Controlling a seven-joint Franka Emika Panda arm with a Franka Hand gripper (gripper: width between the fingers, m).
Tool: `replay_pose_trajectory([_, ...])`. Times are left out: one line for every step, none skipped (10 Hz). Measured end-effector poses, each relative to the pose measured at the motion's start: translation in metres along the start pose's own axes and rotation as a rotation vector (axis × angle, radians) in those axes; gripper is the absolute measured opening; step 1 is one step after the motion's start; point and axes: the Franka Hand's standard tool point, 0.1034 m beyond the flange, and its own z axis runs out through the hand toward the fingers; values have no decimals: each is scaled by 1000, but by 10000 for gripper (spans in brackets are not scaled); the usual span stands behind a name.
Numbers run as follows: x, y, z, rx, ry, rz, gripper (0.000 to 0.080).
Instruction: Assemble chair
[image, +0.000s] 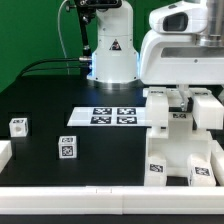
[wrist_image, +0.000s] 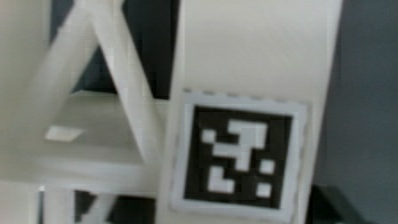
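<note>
- The claw (image: 177, 108) hung at the top of the partly built white plastic chair (image: 170, 150), its tagged slab (wrist_image: 249, 60) upright beneath.
- Released or grasping: could not tell.

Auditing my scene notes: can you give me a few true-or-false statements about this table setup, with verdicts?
1. The marker board carries four tags. True.
2. A small tagged block lies apart from a second block, both on the exterior view's left. True.
3. The hand hangs over those blocks. False: it is above the partly built chair on the exterior view's right.
4. The table is white. False: it is black.
</note>
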Motion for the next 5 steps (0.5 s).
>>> replay_pose_trajectory([0, -1, 0, 0, 1, -2, 584])
replay_pose_trajectory([0, -1, 0, 0, 1, -1, 584])
replay_pose_trajectory([1, 0, 0, 0, 0, 0, 636])
replay_pose_trajectory([1, 1, 0, 0, 0, 1, 645])
replay_pose_trajectory([1, 1, 0, 0, 0, 1, 645])
